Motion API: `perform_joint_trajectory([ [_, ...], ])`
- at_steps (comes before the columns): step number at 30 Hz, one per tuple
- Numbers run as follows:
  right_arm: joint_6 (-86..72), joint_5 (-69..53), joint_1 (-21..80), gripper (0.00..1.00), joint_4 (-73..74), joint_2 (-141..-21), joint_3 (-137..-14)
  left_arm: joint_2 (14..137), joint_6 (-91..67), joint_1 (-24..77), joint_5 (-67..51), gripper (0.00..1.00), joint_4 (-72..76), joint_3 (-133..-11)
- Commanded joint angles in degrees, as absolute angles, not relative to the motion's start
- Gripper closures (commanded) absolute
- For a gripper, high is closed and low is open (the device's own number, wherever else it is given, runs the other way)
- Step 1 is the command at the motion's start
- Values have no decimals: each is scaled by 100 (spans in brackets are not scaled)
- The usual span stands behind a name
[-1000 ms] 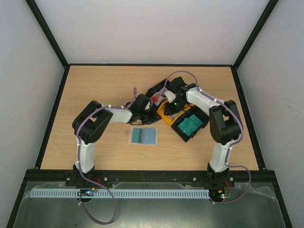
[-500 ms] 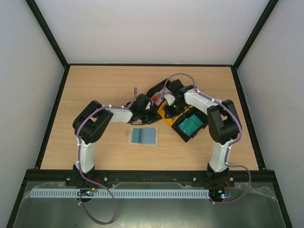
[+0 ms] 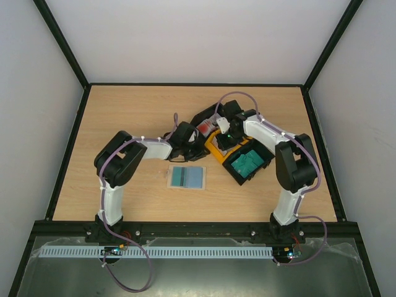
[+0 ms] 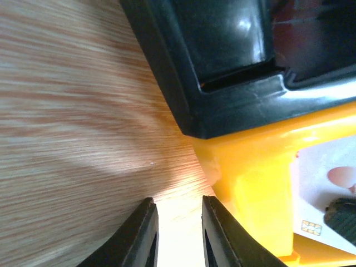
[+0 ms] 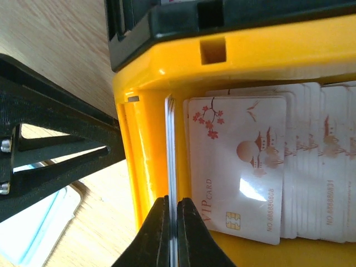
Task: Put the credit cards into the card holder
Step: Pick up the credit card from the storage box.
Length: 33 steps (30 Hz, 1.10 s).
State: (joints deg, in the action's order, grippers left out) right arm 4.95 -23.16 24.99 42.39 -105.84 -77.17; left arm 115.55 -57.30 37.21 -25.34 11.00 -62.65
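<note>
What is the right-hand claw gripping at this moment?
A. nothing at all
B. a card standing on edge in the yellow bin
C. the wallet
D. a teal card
B: in the right wrist view the right gripper is shut on a thin card that stands on edge inside the yellow bin, beside the flat white cards.
</note>
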Motion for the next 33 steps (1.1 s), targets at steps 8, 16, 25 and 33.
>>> perform_joint_trajectory([
  [8, 184, -1938, 2408, 98, 3980, -10187, -7625, 10880, -5528, 3691, -2111, 69, 1136, -6252],
  [16, 141, -2229, 2270, 98, 3861, -9630, -7490, 10358, -5714, 3683, -2063, 56, 1724, -5877],
  [25, -45, -2823, 1920, 98, 3250, -8597, -6931, 10281, -6070, 3623, -2756, 37, 2966, -5693],
  [33, -715, -4717, 1020, 98, 2340, -8341, -6522, 10722, -6797, 3592, -3480, 26, 4469, -5927],
])
